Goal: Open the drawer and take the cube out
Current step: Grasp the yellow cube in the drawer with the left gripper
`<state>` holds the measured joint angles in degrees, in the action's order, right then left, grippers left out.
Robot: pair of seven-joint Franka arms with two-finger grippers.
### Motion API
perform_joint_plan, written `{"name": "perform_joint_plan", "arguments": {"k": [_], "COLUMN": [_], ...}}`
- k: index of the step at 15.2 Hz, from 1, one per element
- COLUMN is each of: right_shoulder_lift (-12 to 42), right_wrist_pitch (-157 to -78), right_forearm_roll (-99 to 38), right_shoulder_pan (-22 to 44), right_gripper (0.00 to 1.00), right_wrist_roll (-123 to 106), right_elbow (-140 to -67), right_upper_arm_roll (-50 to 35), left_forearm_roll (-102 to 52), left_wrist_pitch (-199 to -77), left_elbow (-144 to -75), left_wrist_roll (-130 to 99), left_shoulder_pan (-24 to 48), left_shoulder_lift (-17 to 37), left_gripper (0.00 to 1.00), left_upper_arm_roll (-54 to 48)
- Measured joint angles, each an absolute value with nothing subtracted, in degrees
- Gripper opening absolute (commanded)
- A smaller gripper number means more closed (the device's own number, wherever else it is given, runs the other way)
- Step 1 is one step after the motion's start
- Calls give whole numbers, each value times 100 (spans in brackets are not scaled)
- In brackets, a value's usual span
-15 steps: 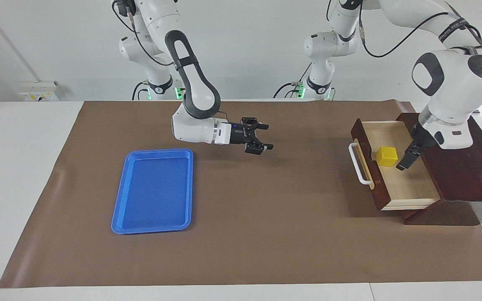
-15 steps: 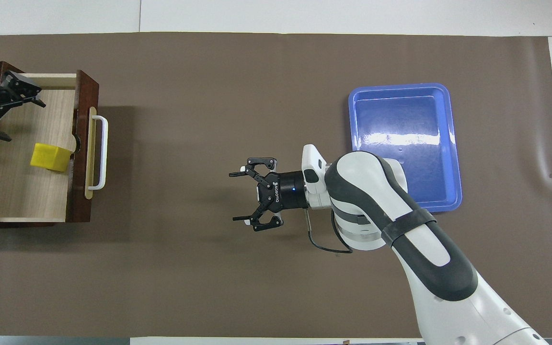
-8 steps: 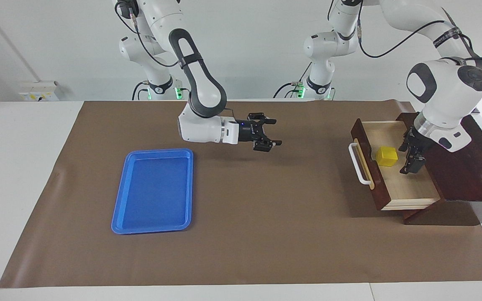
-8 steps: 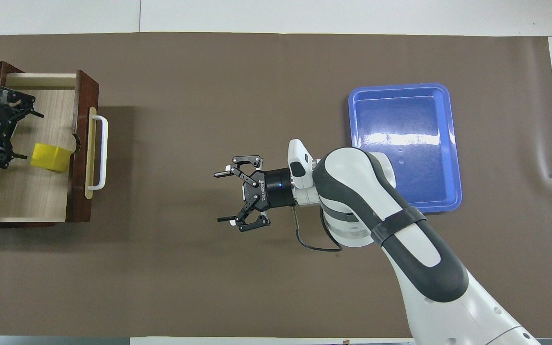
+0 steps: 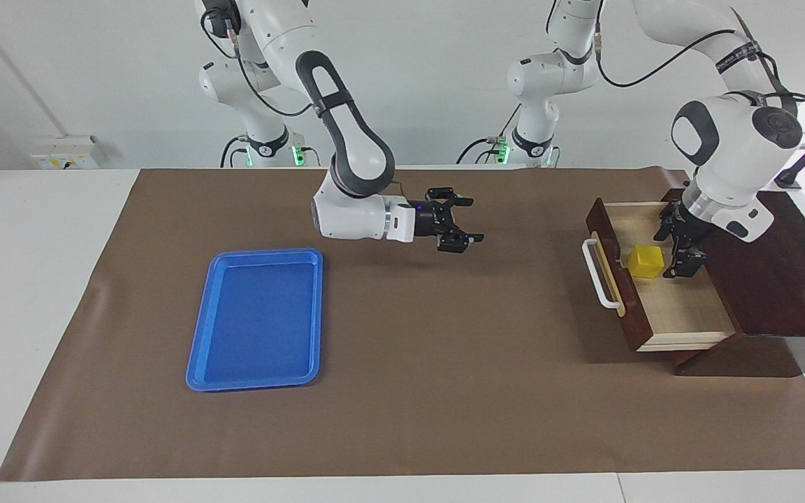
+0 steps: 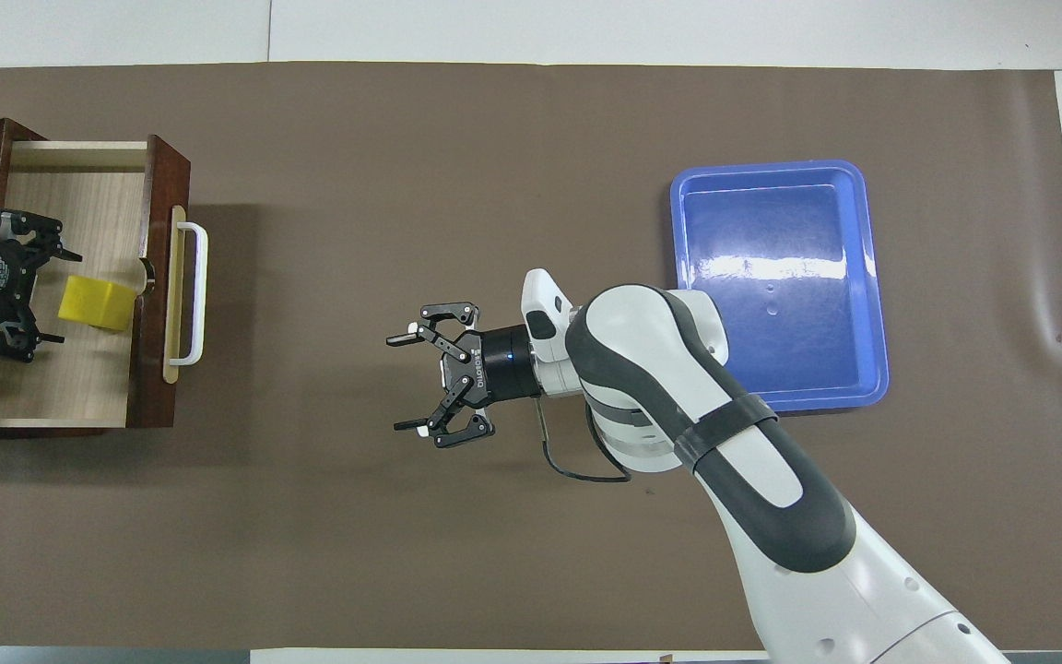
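The drawer (image 5: 682,314) (image 6: 61,387) stands pulled out of its dark wooden box (image 5: 787,272), its white handle (image 5: 597,274) (image 6: 197,293) toward the table's middle. The yellow cube (image 5: 646,261) (image 6: 98,303) rests on the pale drawer floor close to the drawer front. My left gripper (image 5: 675,241) (image 6: 57,297) is open, low over the drawer's inside, right beside the cube on the side away from the handle, with nothing between its fingers. My right gripper (image 5: 474,221) (image 6: 395,383) is open and empty, held level over the mat's middle and pointing toward the drawer.
A flat blue tray (image 5: 256,253) (image 6: 771,168) lies on the brown mat (image 5: 444,391) toward the right arm's end of the table. The right arm's forearm and elbow hang over the tray's edge in the overhead view.
The left gripper has swung round and slid over the drawer toward the robots, coming level with the cube. The right gripper has moved over the mat toward the drawer. Both stayed open.
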<state>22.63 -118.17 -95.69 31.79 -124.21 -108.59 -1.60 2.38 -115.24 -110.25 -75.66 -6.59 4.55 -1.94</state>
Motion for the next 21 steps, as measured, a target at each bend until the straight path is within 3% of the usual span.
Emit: {"name": "perform_joint_plan", "arguments": {"k": [2, 3, 5, 8, 13, 18, 21], "right_shoulder_lift": [2353, 2372, 2384, 2387, 2396, 2398, 2413], "right_wrist_pitch": [-11817, -11836, -11951, -11998, -12043, -12045, -12045], "right_forearm_roll": [-9569, -9569, -9569, -9567, -9534, -9449, -9403], "right_shoulder_pan": [3179, 3181, 3184, 3184, 3184, 3184, 3184], "right_gripper": [100, 100, 100, 100, 100, 100, 100], "right_wrist_roll": [-12421, -12421, -12421, -12421, -12421, -12425, -12426], "right_elbow": [-10776, -10761, -10746, -10738, -10735, -10699, -10590], "right_upper_arm_roll": [-159, -159, -159, -158, -157, -151, -144], "left_forearm_roll": [238, 238, 238, 238, 234, 223, 171], "left_wrist_pitch": [-11525, -11526, -11532, -11616, -11404, -9920, -9654], "left_elbow": [-11053, -11069, -11082, -11082, -10869, -9490, -9169], "left_wrist_roll": [-7769, -7810, -7859, -7860, -7925, -8526, -9280], "left_shoulder_pan": [-614, -604, -600, -629, -609, -303, 45], "left_shoulder_lift": [450, 449, 445, 437, 434, 530, 595], "left_gripper": [100, 71, 26, 0, 0, 0, 0], "left_upper_arm_roll": [-229, -248, -245, -213, -244, -293, -311]}}
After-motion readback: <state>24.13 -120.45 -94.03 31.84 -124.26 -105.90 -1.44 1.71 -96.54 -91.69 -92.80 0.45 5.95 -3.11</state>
